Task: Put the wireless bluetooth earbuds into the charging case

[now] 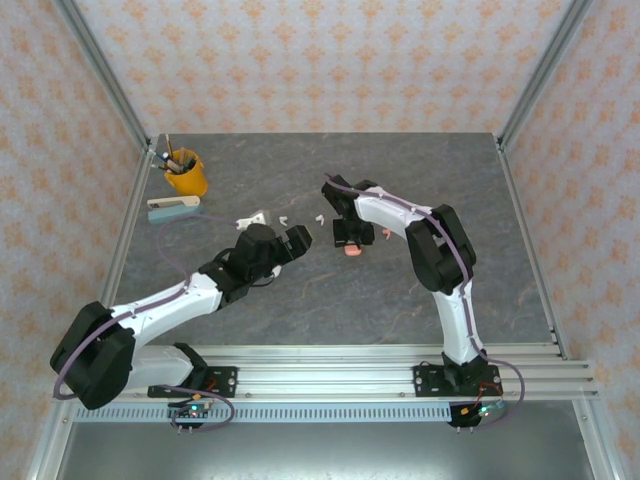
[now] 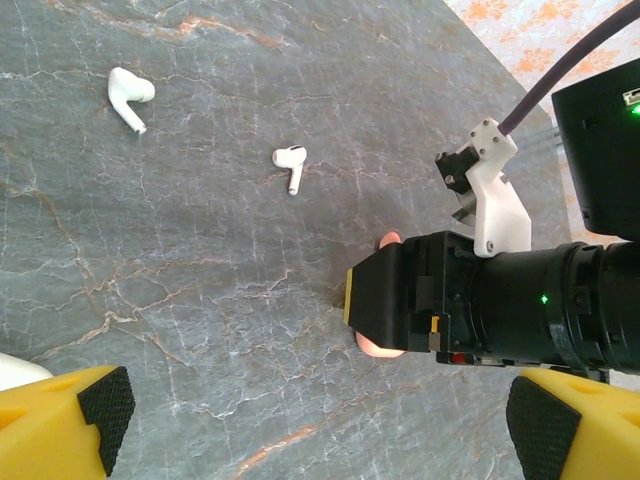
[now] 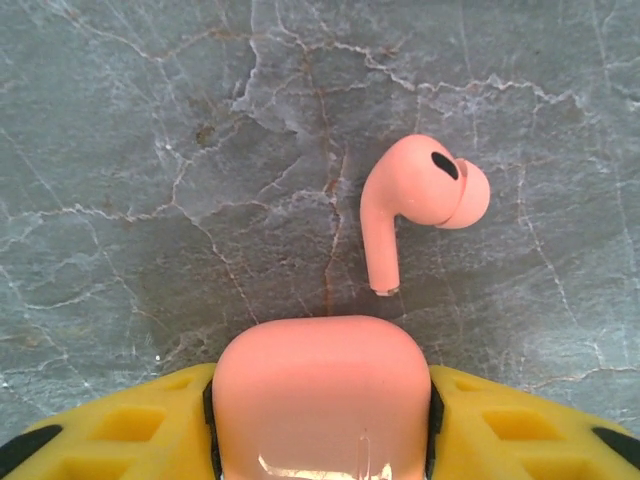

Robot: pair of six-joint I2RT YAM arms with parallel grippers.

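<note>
Patterned orange-and-cream walls close in a grey marbled table (image 1: pixel 300 300), with a yellow cup (image 1: pixel 186 175) of pens at its far left corner. Near the middle, the right tool (image 1: pixel 349 240) is clamped around the salmon case (image 3: pixel 320 390), its yellow fingers pressing on both sides. From the right wrist view the lid looks closed. A salmon earbud (image 3: pixel 420 195) lies loose on the table just beyond the case, stem pointing back toward it, close but not touching.

The left tool (image 1: pixel 298 240) hovers just left of the right one with its fingers spread wide and nothing between them. Two white earbuds (image 2: pixel 130 95) lie apart on the bare stone ahead of it, and the white case (image 1: pixel 252 220) sits at its near-left side. I cannot tell how that case's lid stands.

By my reading the task is at its start: every earbud I can see lies outside a case. The salmon case likely needs opening before anything can be seated.
</note>
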